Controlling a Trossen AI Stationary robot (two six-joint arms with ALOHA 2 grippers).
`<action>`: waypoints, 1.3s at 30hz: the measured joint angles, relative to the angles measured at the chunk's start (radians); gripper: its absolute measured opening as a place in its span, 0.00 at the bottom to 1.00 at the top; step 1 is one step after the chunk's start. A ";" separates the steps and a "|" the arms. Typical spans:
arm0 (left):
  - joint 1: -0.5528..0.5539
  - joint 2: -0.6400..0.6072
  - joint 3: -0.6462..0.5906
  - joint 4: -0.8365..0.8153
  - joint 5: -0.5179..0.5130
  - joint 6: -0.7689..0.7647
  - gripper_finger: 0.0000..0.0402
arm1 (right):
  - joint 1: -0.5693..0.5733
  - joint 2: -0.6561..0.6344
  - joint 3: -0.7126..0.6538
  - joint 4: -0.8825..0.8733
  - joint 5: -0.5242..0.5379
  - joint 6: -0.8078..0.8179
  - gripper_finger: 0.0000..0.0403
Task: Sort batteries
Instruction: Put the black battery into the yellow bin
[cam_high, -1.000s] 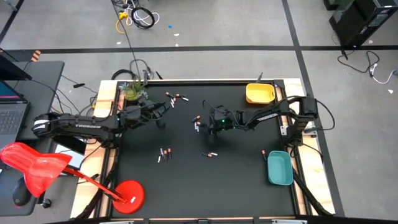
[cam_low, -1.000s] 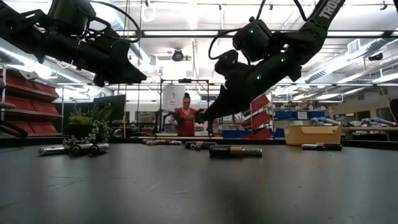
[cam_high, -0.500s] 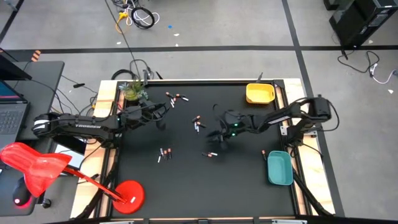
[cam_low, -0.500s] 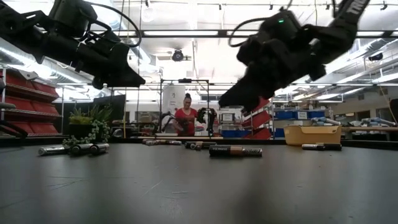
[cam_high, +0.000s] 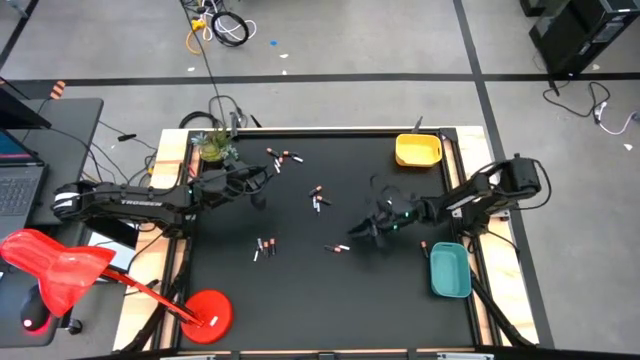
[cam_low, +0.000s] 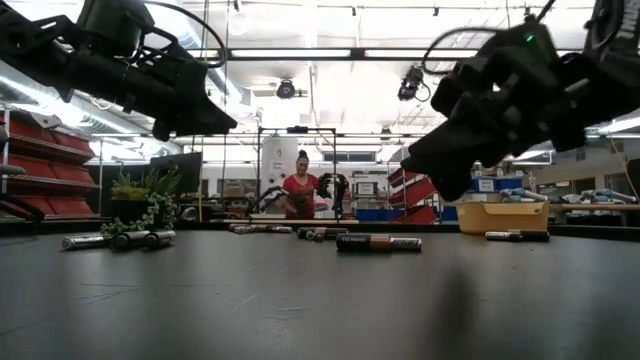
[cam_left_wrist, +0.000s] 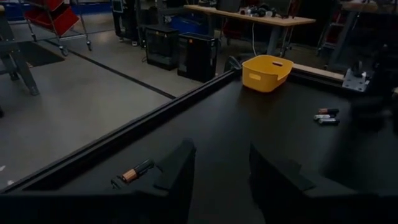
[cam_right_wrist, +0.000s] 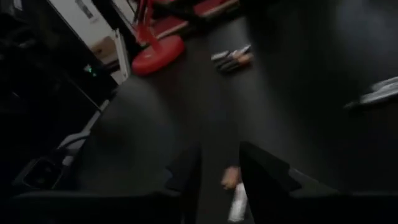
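Table (cam_high: 300, 290) held scattered batteries (cam_high: 318, 197); none seen in teal tray (cam_high: 449, 270) or yellow tray (cam_high: 418, 150). Right gripper (cam_high: 372, 229) hovered mid-table by a pair (cam_high: 338, 248), fingers parted, empty. Left gripper (cam_high: 262, 172) waited far-left, open. Risk: a descending finger could nudge the round cells rolling.

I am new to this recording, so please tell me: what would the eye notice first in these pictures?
First, the small batteries scattered in loose groups over the black table. Next, the yellow tray at the far right corner and the teal tray on the right edge. The right gripper hangs above the table near a battery pair, while the left gripper waits at the far left, open.
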 joint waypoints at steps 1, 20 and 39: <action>0.000 0.000 0.000 0.004 0.002 0.000 0.39 | 0.032 0.000 0.008 -0.010 0.025 0.014 0.29; 0.000 0.000 0.000 0.016 0.049 -0.026 0.39 | 0.446 -0.095 0.205 -0.583 0.212 0.367 0.24; 0.001 0.000 0.000 0.022 0.051 0.028 0.39 | 0.317 -0.316 0.394 -1.905 0.180 0.669 0.31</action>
